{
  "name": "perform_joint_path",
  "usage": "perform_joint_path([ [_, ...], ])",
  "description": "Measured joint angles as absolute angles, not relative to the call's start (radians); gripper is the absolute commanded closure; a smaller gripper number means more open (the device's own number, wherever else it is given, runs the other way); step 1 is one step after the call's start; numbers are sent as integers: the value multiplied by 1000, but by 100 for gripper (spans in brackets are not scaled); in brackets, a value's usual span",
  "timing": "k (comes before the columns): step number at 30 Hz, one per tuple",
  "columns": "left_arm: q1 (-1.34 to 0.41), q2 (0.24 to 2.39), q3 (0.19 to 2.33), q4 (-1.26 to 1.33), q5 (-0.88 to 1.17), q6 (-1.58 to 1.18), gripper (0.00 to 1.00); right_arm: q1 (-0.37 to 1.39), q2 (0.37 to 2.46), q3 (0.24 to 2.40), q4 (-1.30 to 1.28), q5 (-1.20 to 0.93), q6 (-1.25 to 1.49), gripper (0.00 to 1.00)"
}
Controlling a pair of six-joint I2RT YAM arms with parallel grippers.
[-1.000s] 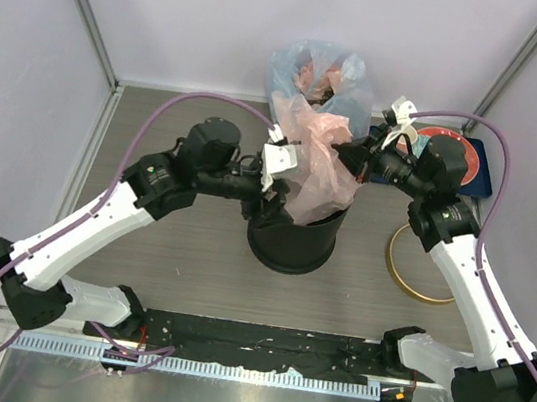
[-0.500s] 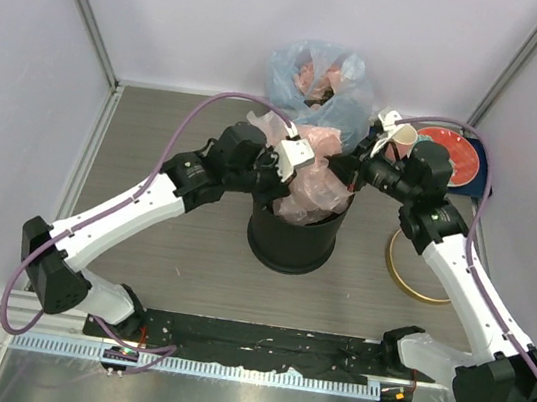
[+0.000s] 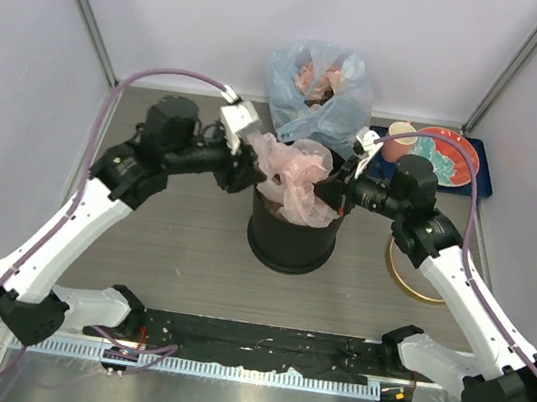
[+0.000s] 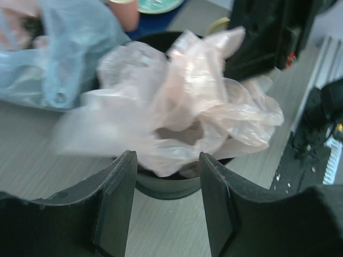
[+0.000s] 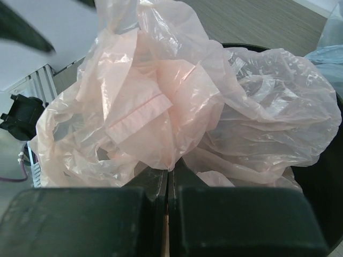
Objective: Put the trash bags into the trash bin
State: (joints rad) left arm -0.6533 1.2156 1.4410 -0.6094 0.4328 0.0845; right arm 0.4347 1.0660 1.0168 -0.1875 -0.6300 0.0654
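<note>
- A grey wood-grain table sits between pale walls and carries everything in view.
- A round black trash bin stands upright near the table's middle.
- A bluish translucent bag, stuffed with reddish contents, rests just behind the bin at the far edge.
- A thin gold hoop lies flat to the bin's right, apart from it.
- A dark blue tray occupies the far right corner.
- A black base plate runs along the near edge.

Trash bin mouth choked by pink bag, blue bag close behind, gold hoop right, table open left.
</note>
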Motion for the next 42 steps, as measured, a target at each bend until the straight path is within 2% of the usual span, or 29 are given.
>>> perform_joint_path([
  [6, -479, 1156, 1443, -583, 447, 6, 32, 437, 1097, 1018, -212, -612, 59, 97],
  [7, -456, 1157, 1435, -578, 456, -6, 32, 437, 1109, 1020, -215, -612, 59, 93],
  [8, -440, 1158, 1426, -577, 462, -19, 32, 437, 1124, 1023, -219, -613, 59, 79],
  [10, -410, 1163, 1407, -578, 485, -36, 32, 437, 1145, 1028, -229, -619, 65, 69],
  [11, -402, 1164, 1396, -578, 507, -45, 31, 437, 1148, 1034, -243, -622, 63, 60],
  [13, -398, 1164, 1385, -578, 550, -51, 30, 437, 1145, 1054, -268, -627, 67, 53],
  [14, -398, 1164, 1385, -579, 579, -53, 24, 437, 1141, 1073, -276, -627, 65, 53],
  [17, -398, 1164, 1388, -574, 673, -70, 16, 435, 1124, 1145, -287, -627, 68, 50],
  [24, -412, 1233, 1480, -565, 786, -110, 15, 434, 1110, 1273, -300, -635, 61, 37],
  [28, -445, 1311, 1562, -580, 776, -97, 12, 434, 1145, 1293, -340, -645, 39, 20],
  [30, -467, 1349, 1600, -596, 763, -83, 13, 434, 1169, 1293, -367, -653, 29, 19],
  [32, -484, 1382, 1621, -604, 743, -70, 15, 435, 1197, 1297, -391, -659, 11, 25],
  [33, -487, 1390, 1622, -605, 739, -70, 16, 435, 1211, 1303, -398, -660, 4, 35],
  [34, -489, 1396, 1622, -609, 733, -70, 16, 435, 1232, 1314, -411, -664, -6, 49],
  [35, -489, 1400, 1622, -614, 728, -70, 17, 435, 1254, 1328, -423, -669, -17, 84],
  [36, -489, 1404, 1624, -620, 723, -70, 17, 435, 1273, 1343, -437, -674, -27, 96],
  [37, -489, 1406, 1628, -631, 718, -68, 17, 435, 1294, 1361, -453, -680, -30, 99],
  [42, -489, 1400, 1634, -665, 707, -43, 15, 430, 1299, 1407, -506, -687, -36, 99],
])
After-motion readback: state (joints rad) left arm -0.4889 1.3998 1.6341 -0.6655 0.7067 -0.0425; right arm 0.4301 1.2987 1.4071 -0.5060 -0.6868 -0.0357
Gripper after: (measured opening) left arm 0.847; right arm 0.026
